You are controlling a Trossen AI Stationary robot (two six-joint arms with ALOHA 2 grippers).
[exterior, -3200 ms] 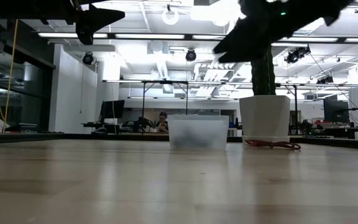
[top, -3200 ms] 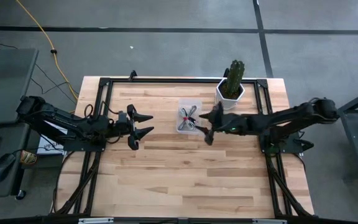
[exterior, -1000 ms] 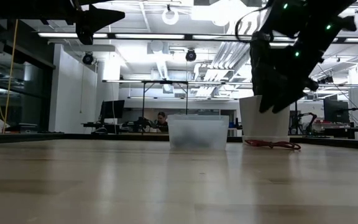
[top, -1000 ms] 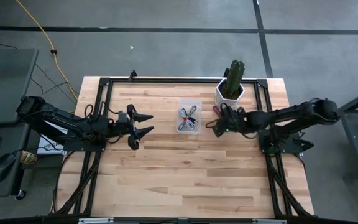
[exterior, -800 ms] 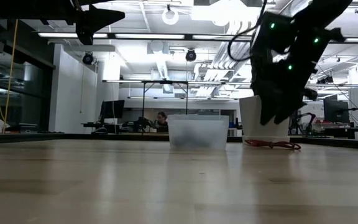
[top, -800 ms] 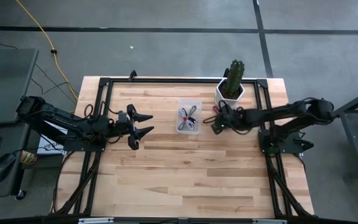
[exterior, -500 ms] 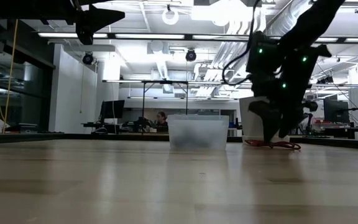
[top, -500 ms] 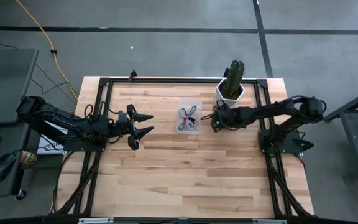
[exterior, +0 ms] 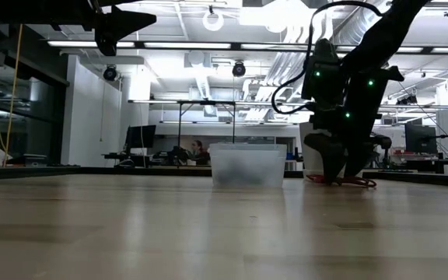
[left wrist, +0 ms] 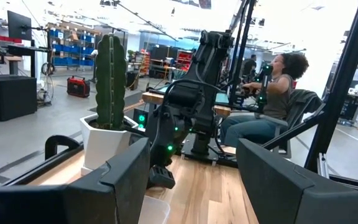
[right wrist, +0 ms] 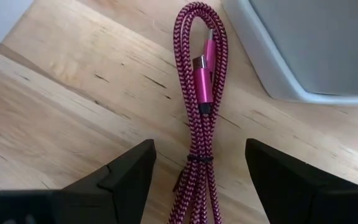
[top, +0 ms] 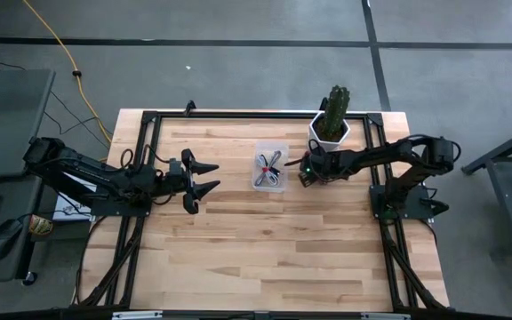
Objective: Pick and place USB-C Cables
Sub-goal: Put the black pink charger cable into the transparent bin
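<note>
**Right end effector low over the magenta cable beside the planter**

The right end effector [top: 304,176] is down at the bench [top: 265,249], just beside the white planter [top: 329,133] that holds a cactus [top: 337,105]. Its fingers [right wrist: 126,174] stand wide apart with nothing between them but the magenta cable [right wrist: 199,106], which lies flat on the wood, looped and tied partway along, its two plugs tucked inside the loop. The cable lies close to the planter's base; in the low view it shows as a thin red line [exterior: 356,183] on the bench at the end effector's tips.

The other cables [top: 269,169], grey, whitish and black, lie bundled in the clear container [top: 271,148] near the bench's middle, just left of the right end effector.

The left end effector [top: 204,177] hangs well above the bench on the left side, fingers spread wide and empty, well apart from the container.

In the left wrist view a person [left wrist: 272,99] sits in the room beyond the bench.
</note>
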